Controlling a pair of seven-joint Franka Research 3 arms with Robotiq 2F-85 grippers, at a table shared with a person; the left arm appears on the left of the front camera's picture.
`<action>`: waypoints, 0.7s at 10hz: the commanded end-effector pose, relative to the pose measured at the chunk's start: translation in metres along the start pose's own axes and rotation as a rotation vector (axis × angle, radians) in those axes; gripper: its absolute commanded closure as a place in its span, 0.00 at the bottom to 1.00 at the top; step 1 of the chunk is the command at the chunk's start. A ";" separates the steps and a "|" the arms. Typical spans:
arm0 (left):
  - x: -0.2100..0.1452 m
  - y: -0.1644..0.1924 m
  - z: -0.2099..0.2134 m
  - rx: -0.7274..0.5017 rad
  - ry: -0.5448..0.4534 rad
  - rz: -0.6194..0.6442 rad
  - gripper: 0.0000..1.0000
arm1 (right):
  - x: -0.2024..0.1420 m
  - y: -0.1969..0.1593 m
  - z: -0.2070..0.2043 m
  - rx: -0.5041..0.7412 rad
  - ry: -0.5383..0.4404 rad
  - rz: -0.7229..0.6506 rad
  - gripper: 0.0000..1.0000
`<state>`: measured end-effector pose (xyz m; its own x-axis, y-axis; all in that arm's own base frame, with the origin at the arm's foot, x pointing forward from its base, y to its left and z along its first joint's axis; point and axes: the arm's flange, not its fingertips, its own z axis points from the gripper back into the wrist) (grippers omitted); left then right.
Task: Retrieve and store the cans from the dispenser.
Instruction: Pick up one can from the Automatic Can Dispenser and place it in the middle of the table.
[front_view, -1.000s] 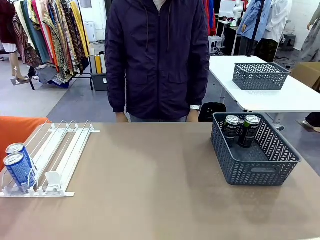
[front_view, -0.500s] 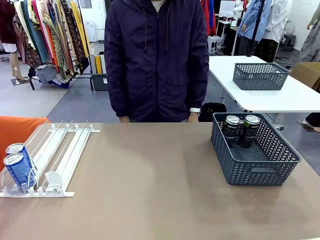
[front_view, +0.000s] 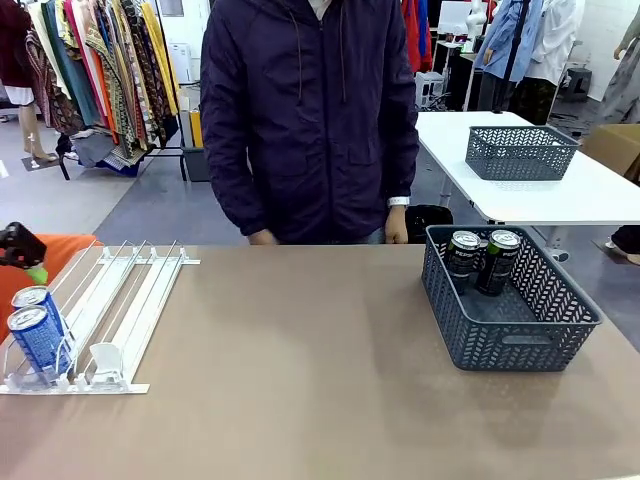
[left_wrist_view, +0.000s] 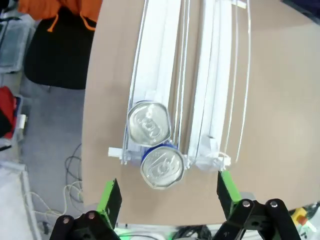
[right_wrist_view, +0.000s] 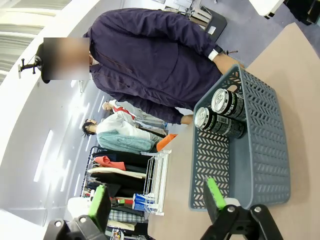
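Tabletop (front_view: 300, 350) L side: blue cans (left_wrist_view: 155, 145) below wide-spread L gripper (left_wrist_view: 167, 178).

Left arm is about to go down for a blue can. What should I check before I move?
1. Left gripper open: ok, fingers spread wide.
2. Lined up over the front blue can: ok, it sits between the fingers in the left wrist view.
3. Can upright at the dispenser end: ok; second blue can right behind it.
4. Room in the mesh basket: ok, two black cans at its far end.
5. Person's hands away from the dispenser: ok, at the table far edge.
6. Height above the can: only a little.
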<state>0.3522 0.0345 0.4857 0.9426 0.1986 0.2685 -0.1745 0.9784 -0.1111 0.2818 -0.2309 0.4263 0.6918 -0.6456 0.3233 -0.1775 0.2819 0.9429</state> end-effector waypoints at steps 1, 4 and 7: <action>-0.023 -0.008 -0.027 0.047 0.035 0.022 0.00 | 0.003 0.004 0.000 0.013 -0.011 -0.011 0.00; -0.032 -0.019 -0.046 0.115 0.154 0.005 0.00 | 0.003 0.004 0.000 0.013 -0.011 -0.011 0.00; -0.032 -0.015 -0.054 0.147 0.224 0.009 0.00 | 0.003 0.004 0.000 0.013 -0.011 -0.011 0.00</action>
<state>0.3513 0.0095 0.4377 0.9826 0.1802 0.0448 -0.1808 0.9835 0.0079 0.2818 -0.2309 0.4264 0.6919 -0.6456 0.3234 -0.1776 0.2819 0.9429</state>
